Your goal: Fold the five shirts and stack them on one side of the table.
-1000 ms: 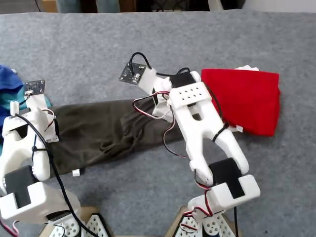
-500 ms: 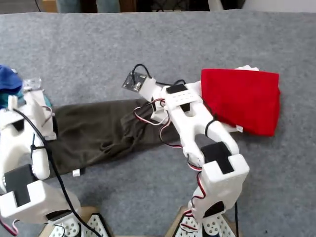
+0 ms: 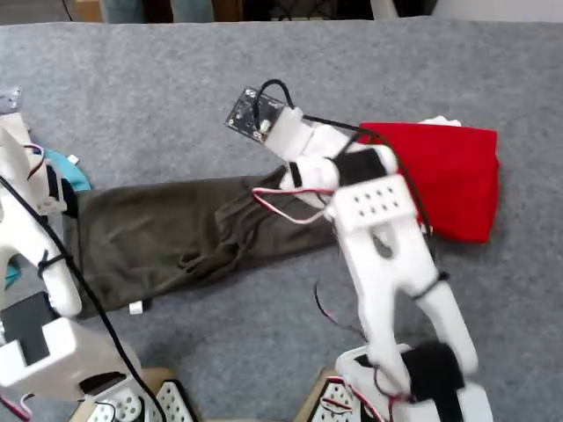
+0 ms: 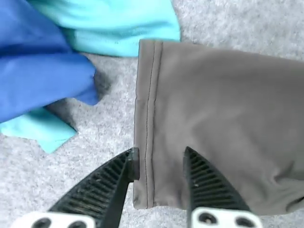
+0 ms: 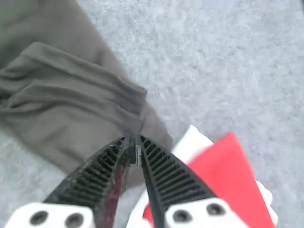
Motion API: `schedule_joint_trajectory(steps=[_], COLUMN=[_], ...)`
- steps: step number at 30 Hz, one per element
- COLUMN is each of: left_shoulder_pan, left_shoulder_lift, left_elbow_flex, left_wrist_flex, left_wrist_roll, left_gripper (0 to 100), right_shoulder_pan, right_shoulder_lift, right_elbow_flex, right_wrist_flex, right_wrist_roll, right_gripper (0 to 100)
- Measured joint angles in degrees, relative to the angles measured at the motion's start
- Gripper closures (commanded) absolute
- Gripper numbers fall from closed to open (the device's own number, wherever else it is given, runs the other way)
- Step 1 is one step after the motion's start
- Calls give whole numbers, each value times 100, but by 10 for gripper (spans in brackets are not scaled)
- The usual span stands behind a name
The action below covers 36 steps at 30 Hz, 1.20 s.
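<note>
An olive shirt (image 3: 176,237) lies stretched lengthwise across the table's middle. At its left end, in the left wrist view, my left gripper (image 4: 159,159) stands open just above the stitched hem (image 4: 147,109), one finger on each side of the edge. At the right end my right gripper (image 5: 135,141) is shut on the olive shirt (image 5: 71,95), whose creases run into the fingertips. A folded red shirt (image 3: 435,176) lies at the right with a white one (image 5: 190,142) under it. A blue shirt (image 4: 38,71) and a teal shirt (image 4: 109,23) lie bunched beyond the left end.
Grey cloth (image 3: 149,79) covers the table, bare along the far side and in front of the red shirt. The teal shirt (image 3: 72,169) peeks out beside the left arm. Both arm bases stand at the near edge.
The left arm has risen, still over the shirt's end. The right arm has swung and risen, its wrist moving farther up the table. The olive shirt has hardly shifted.
</note>
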Motion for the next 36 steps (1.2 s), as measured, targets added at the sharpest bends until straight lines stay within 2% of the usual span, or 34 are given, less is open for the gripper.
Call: schedule_joint_trajectory(steps=[8, 12, 16, 20, 25, 33, 36], left_shoulder_pan=[-404, -519, -308, -299, -273, -264, -273], left_shoulder_lift=[1538, 2523, 3481, 4273, 5204, 5134, 4862], left_elbow_flex=[-88, -677, -1486, -2347, -3376, -3684, -3675], left_wrist_flex=[-9, -18, 18, 484, 1011, 1046, 1046], left_wrist_roll=[9, 141, 352, 747, 844, 870, 571], left_gripper=[780, 784, 785, 858, 970, 971, 971], right_shoulder_pan=[0, 0, 0, 0, 0, 0, 0], right_shoulder_lift=[-1020, -1099, -1108, -1143, -1143, -1143, -1143], right_elbow_flex=[44, 44, 44, 44, 44, 44, 44], right_wrist_flex=[747, 897, 914, 914, 914, 914, 914], right_wrist_roll=[0, 0, 0, 0, 0, 0, 0], right_gripper=[983, 983, 983, 983, 983, 983, 983])
